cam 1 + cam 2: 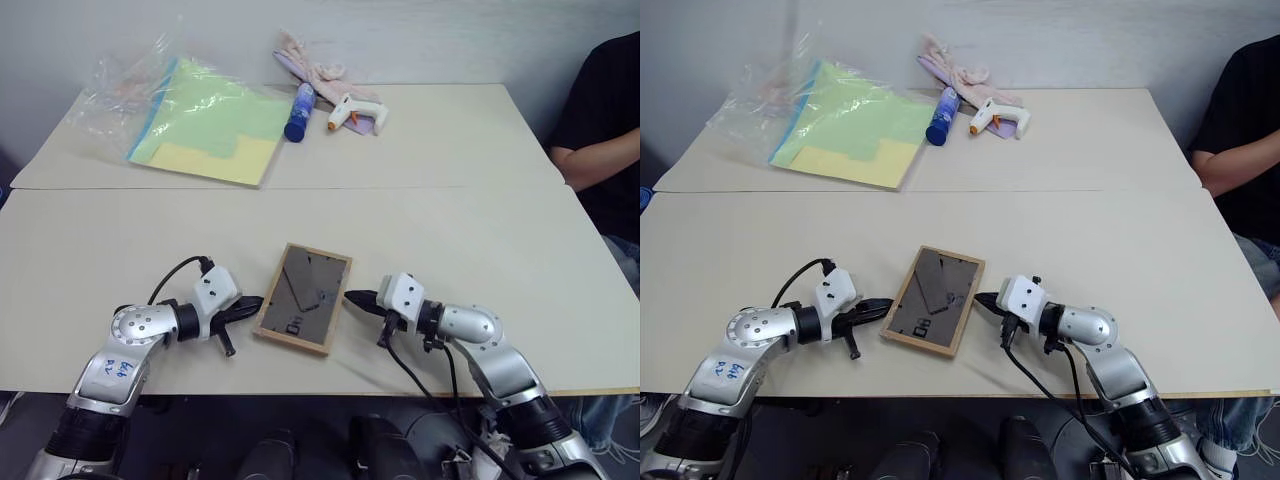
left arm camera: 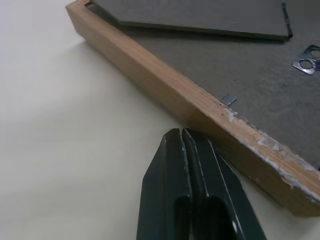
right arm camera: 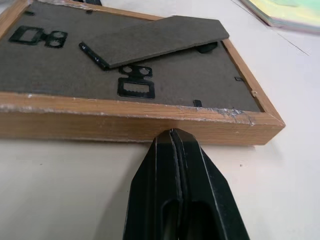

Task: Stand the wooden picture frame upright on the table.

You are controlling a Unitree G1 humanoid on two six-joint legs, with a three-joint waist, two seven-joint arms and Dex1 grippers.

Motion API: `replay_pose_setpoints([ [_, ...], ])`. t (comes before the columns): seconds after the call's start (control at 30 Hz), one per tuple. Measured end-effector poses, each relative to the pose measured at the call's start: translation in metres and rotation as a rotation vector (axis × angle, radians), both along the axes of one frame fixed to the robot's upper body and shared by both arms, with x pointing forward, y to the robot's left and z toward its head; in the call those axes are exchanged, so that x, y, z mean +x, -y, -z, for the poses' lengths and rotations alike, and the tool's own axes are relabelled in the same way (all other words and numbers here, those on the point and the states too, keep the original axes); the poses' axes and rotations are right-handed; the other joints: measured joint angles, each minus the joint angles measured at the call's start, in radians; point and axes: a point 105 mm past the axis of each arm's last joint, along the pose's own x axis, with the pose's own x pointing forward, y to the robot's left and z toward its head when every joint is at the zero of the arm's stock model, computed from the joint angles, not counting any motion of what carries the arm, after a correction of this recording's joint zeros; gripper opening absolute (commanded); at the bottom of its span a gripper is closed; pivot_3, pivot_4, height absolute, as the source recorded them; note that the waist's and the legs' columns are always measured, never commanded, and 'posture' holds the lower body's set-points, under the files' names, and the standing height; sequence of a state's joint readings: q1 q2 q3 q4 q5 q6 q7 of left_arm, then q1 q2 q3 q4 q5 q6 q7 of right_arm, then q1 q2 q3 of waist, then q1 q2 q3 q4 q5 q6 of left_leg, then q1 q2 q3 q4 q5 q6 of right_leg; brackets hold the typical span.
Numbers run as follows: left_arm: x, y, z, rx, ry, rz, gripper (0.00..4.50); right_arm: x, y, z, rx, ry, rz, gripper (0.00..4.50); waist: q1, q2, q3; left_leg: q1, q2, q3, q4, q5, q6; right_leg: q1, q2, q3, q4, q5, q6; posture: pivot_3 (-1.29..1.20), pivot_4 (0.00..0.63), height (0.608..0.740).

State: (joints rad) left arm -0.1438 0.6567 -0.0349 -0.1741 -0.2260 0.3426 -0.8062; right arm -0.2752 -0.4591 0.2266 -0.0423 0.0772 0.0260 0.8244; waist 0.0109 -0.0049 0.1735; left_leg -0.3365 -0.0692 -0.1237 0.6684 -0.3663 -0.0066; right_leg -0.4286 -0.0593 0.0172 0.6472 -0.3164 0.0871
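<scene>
The wooden picture frame [image 1: 303,298] lies flat, face down, near the front edge of the table [image 1: 480,230], long axis running from about 7 to 1 o'clock. Its light-wood border is scuffed pale along the edges; the dark grey backing carries small metal hangers and clips, and the easel stand [image 3: 155,39] lifts slightly off it. The left gripper [image 1: 252,303], at the frame's 9 o'clock, and the right gripper [image 1: 352,298], at 3 o'clock, are both clenched empty, tips against the frame's sides.

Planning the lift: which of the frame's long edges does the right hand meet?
The right hand, shut, meets the wooden picture frame's long edge away from the left hand.
</scene>
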Motion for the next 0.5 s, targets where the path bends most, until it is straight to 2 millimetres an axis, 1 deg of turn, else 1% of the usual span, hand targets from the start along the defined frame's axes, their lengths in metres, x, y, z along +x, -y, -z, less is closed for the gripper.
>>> replay_pose_setpoints([
  [0.17,-0.006,0.010,0.003,-0.037,-0.018,0.000,0.06,0.006,0.004,-0.006,-0.019,0.014,-0.003,0.00,0.002,0.000,0.000,0.000,0.000,0.000,0.000,0.000,0.000,0.000,0.000,0.000,0.000,0.000,0.000,0.00,0.150,0.740],
  [0.27,-0.010,0.013,0.004,-0.065,-0.045,-0.011,0.06,0.008,0.006,-0.004,-0.029,0.005,-0.007,0.00,0.002,0.000,0.000,0.000,0.000,0.000,0.000,0.000,0.000,0.000,0.000,0.000,0.000,0.000,0.000,0.00,0.150,0.740],
  [0.3,-0.013,0.011,0.004,-0.076,-0.067,-0.022,0.45,0.008,0.006,-0.003,-0.034,0.003,-0.013,0.00,0.001,0.000,0.000,0.000,0.000,0.000,0.000,0.000,0.000,0.000,0.000,0.000,0.000,0.000,0.000,0.00,0.150,0.740],
  [0.4,-0.019,-0.006,0.003,-0.104,-0.161,-0.091,1.21,0.008,0.016,-0.004,-0.066,0.002,-0.014,0.00,-0.006,0.000,0.000,0.000,0.001,0.000,-0.001,0.000,0.000,0.000,0.000,0.000,0.000,0.000,0.000,0.00,0.150,0.740],
  [0.47,-0.024,-0.025,-0.001,-0.187,-0.320,-0.172,1.82,0.003,0.028,-0.007,-0.098,-0.003,-0.021,0.00,-0.011,0.000,0.000,0.000,0.001,-0.001,-0.001,0.000,0.000,0.000,0.000,0.000,0.001,0.000,0.000,0.00,0.150,0.740],
  [0.5,-0.028,-0.032,-0.003,-0.216,-0.394,-0.196,2.11,0.000,0.030,-0.006,-0.114,-0.011,-0.032,0.00,-0.013,0.000,0.000,0.000,0.001,-0.001,-0.001,0.000,0.000,0.000,0.001,0.000,0.001,0.000,0.000,0.00,0.150,0.740],
])
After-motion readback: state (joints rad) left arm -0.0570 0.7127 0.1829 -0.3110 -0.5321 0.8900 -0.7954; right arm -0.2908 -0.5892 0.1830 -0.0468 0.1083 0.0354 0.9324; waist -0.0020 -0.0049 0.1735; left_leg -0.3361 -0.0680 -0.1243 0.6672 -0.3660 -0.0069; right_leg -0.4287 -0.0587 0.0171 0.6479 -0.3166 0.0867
